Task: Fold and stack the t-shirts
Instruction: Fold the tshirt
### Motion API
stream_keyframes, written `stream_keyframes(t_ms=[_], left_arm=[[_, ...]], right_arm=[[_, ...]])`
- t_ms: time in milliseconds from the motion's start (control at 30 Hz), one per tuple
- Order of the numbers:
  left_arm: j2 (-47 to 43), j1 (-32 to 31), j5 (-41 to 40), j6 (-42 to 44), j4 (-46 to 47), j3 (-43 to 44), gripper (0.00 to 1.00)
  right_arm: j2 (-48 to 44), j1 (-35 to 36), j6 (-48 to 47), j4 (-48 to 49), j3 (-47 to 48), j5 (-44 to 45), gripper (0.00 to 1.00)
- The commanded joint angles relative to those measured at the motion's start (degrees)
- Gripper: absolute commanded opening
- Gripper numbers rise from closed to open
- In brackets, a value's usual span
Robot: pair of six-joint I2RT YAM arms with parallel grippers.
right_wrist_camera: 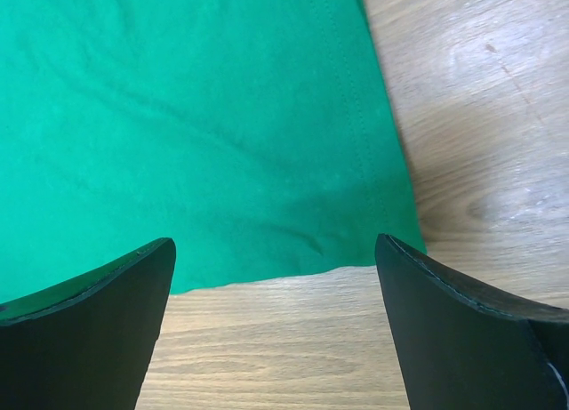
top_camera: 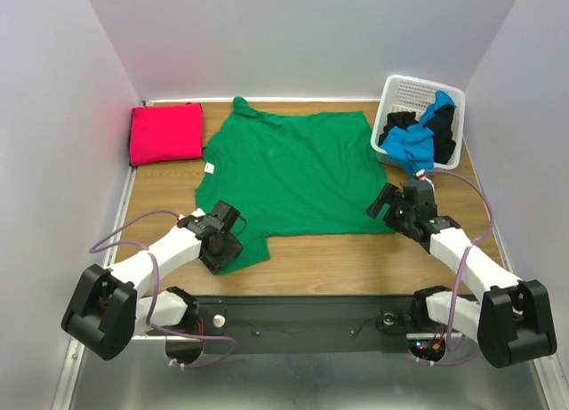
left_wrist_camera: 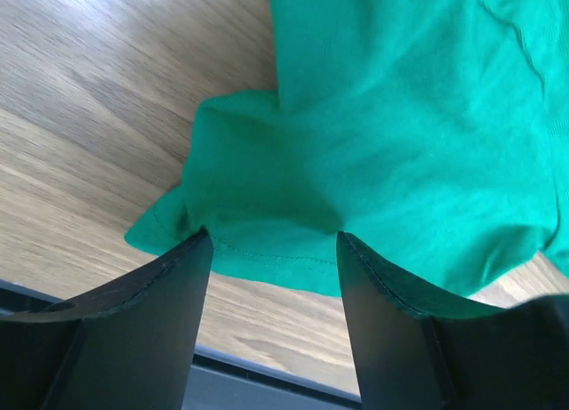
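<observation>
A bright green t-shirt (top_camera: 293, 170) lies spread flat on the wooden table. A folded magenta-red t-shirt (top_camera: 165, 132) sits at the far left. Blue (top_camera: 425, 134) and black (top_camera: 399, 124) t-shirts are piled in the basket. My left gripper (top_camera: 233, 225) is open over the green shirt's near left sleeve (left_wrist_camera: 258, 214), its fingertips at the sleeve hem. My right gripper (top_camera: 384, 201) is open just above the shirt's near right corner (right_wrist_camera: 382, 232), empty.
A white lattice basket (top_camera: 404, 94) stands at the far right corner. White walls close the table on three sides. A black rail (top_camera: 302, 317) runs along the near edge between the arm bases. Bare wood lies in front of the shirt.
</observation>
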Motion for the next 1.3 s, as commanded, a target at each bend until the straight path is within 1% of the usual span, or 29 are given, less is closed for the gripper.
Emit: stream_keyframes(t_ms=[0,133,167,267,300,367,433,467,533,667,700,767,833,933,967,1000,1067,1100,1133,1167,1267], left_arm=[[-0.9,-0.1,2.3,-0.9,2.3,-2.7,0.61],[1.0,-0.1,1.6,-0.1,1.9,-1.8,0.46],[1.2,-0.1,1.4,0.1,1.6,-1.4,0.35],[1.2,-0.1,0.1,0.2,0.0,0.1,0.19],[0.7,-0.1,-0.5,0.3,-1.2,1.0,0.09],[-0.1,-0.1,-0.8,0.5,-2.0,1.6,0.01],[-1.5,-0.1,-0.9,0.7,-2.6,2.0,0.0],[-2.5,-0.1,-0.7,0.7,-3.0,2.1,0.0],[-3.3,-0.1,-0.7,0.7,-3.1,2.1,0.0],[-4.5,-0.1,-0.3,0.6,-2.2,1.4,0.0],[-5.0,-0.1,-0.4,0.6,-2.1,1.3,0.0],[-5.6,-0.1,-0.7,0.8,-1.8,1.3,0.0],[-6.4,-0.1,-1.0,0.7,-1.2,1.3,0.0],[-7.6,-0.1,-1.0,0.6,-0.5,1.0,0.0],[-7.9,-0.1,-1.0,0.6,-0.4,0.9,0.0],[-8.3,-0.1,-0.8,0.6,-0.4,0.7,0.0],[-8.9,-0.1,-0.7,0.6,-0.6,0.4,0.0],[-9.2,-0.1,-0.6,0.5,-0.5,0.4,0.0],[-9.5,-0.1,-0.7,0.5,-0.7,0.2,0.0],[-9.9,-0.1,-0.5,0.4,-0.9,0.1,0.0],[-11.4,-0.1,-0.2,0.0,-1.0,-0.5,0.0]], right_arm=[[-0.6,0.5,-0.1,-0.1,1.8,2.7,1.0],[-0.7,0.5,0.5,-0.2,1.2,3.0,1.0],[-0.8,0.5,0.6,-0.3,1.1,3.4,1.0],[-1.9,0.4,1.3,-0.9,0.6,4.9,1.0],[-2.1,0.5,1.5,-1.4,0.4,5.5,1.0],[-2.2,0.5,2.1,-1.7,0.2,6.3,1.0],[-1.5,0.5,2.7,-1.7,-0.2,7.7,0.99],[-0.5,0.5,2.8,-1.8,0.0,8.1,0.94],[0.6,0.5,3.4,-1.8,0.0,7.7,0.88],[3.3,0.5,5.0,-1.7,-0.3,8.7,0.84],[3.8,0.5,5.4,-1.7,-0.4,9.5,0.8],[5.1,0.5,5.9,-1.6,-0.6,9.6,0.79],[5.6,0.5,6.4,-1.7,-0.7,9.5,0.75],[5.2,0.5,7.0,-1.7,-2.0,9.2,0.72],[4.7,0.5,7.2,-1.7,-2.4,9.2,0.69],[4.3,0.5,7.5,-1.7,-3.1,9.3,0.63],[3.0,0.5,7.7,-1.7,-3.8,9.6,0.55],[2.6,0.5,8.0,-1.7,-4.0,9.9,0.39],[2.1,0.5,8.0,-1.7,-4.4,9.6,0.32],[1.8,0.5,7.9,-1.7,-4.7,9.5,0.3],[0.8,0.4,7.9,-1.8,-5.5,9.2,0.18]])
